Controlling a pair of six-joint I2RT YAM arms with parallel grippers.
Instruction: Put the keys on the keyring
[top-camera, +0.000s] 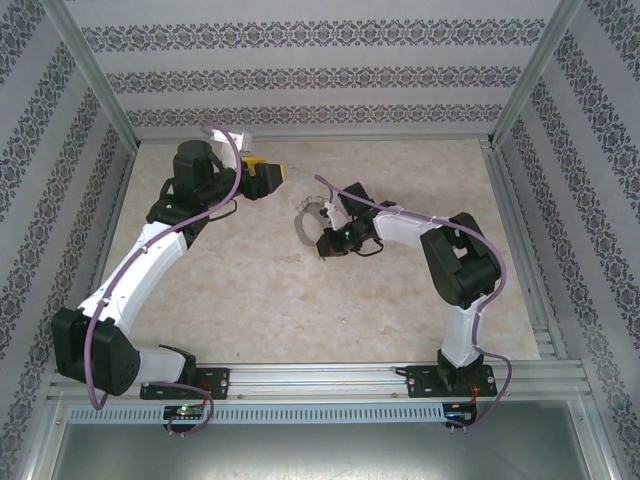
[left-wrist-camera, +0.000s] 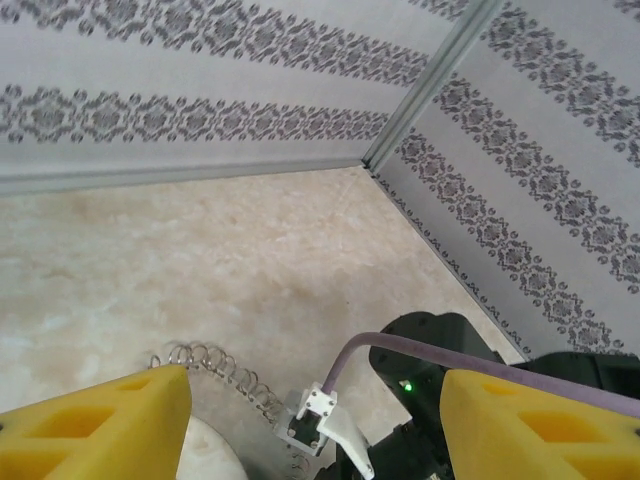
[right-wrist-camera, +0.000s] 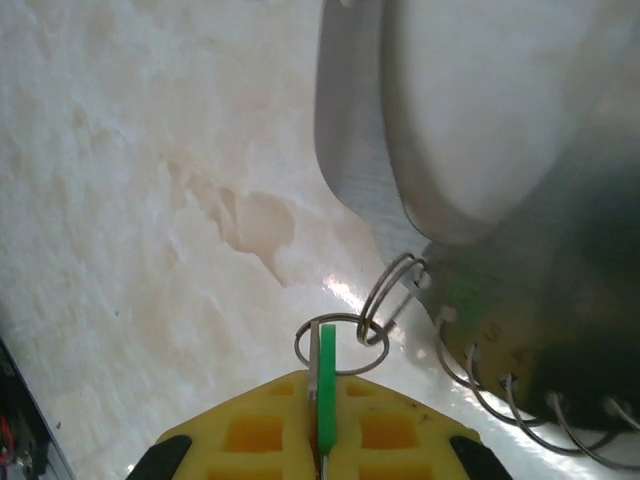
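The keys (right-wrist-camera: 327, 360), a green plastic tag with a sliver of silvery metal beside it, are pictured clamped between the 2 yellow pads of the right gripper (right-wrist-camera: 322, 395), low over the marbled table (top-camera: 250, 310). A small wire loop (right-wrist-camera: 340, 345) circling the tag's tip is seen touching the end coils of the keyring (right-wrist-camera: 400, 285). The ring's other silvery loops are strung away to the right along the foot of a blurred pale object (right-wrist-camera: 450, 120) that cannot be identified. Whether the small loop is threaded through those coils or only laid against them cannot be told. From overhead, the right arm is shown bent in toward the middle of the table, with the keyring lying just beyond its wrist, on the far left side of it. The left gripper (left-wrist-camera: 315, 385) is held well apart from the ring, toward the back wall, with its 2 yellow fingers spread wide and nothing between them. In the left wrist view it is turned toward the keyring and the right arm. Patterned walls (top-camera: 300, 60) enclose the table on 3 sides.
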